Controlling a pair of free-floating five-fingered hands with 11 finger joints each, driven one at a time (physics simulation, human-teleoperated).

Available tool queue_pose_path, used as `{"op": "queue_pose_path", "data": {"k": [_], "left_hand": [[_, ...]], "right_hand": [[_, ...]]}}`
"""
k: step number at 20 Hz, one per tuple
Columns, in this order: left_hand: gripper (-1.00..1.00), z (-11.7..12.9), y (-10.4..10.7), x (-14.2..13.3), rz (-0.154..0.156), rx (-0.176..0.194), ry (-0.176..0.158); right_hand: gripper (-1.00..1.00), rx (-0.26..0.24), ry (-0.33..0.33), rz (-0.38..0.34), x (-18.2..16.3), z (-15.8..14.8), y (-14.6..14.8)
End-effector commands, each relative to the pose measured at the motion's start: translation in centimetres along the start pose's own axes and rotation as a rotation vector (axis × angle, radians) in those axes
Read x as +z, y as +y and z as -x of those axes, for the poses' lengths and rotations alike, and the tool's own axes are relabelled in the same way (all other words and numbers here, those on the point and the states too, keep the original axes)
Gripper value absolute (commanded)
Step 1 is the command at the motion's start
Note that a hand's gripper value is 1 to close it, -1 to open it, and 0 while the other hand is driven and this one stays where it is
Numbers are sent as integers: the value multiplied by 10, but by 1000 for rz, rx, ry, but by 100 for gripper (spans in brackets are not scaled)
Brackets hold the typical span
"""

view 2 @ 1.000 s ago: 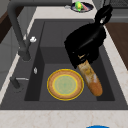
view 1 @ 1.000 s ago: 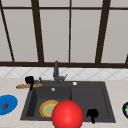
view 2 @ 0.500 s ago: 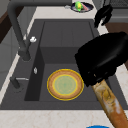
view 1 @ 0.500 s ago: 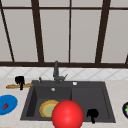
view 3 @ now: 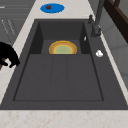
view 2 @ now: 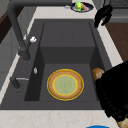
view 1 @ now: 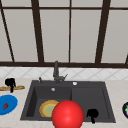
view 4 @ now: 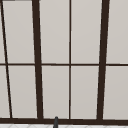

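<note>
At the left edge of the front view, the left hand [view 1: 10,82] has its fingers curled round a baguette [view 1: 17,87] lying left-to-right over the counter [view 1: 15,117], just above the blue plate [view 1: 10,103]. Right of it the sink [view 1: 87,100] holds a yellow plate [view 1: 46,108]. At lower right the right hand [view 1: 92,113] hangs idle, fingers curled on nothing.

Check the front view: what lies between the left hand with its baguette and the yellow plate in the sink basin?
Bare counter, then the sink's left wall, between the left hand holding the baguette and the yellow plate.
</note>
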Motion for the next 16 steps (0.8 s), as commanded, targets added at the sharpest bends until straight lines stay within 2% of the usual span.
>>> {"op": "queue_pose_path", "data": {"k": [1, 5, 9, 12, 16], "left_hand": [[100, -4, -21, 29, -24, -42, -20], [100, -3, -50, 57, -23, -60, -28], [100, 10, -74, 79, -29, -59, -47], [100, 25, -99, 88, -5, -38, -48], [100, 57, -117, 86, 3, -20, -30]], "right_hand": [[0, 0, 0, 0, 0, 0, 0], [0, 0, 0, 0, 0, 0, 0], [0, 0, 0, 0, 0, 0, 0], [0, 0, 0, 0, 0, 0, 0], [0, 0, 0, 0, 0, 0, 0]]}}
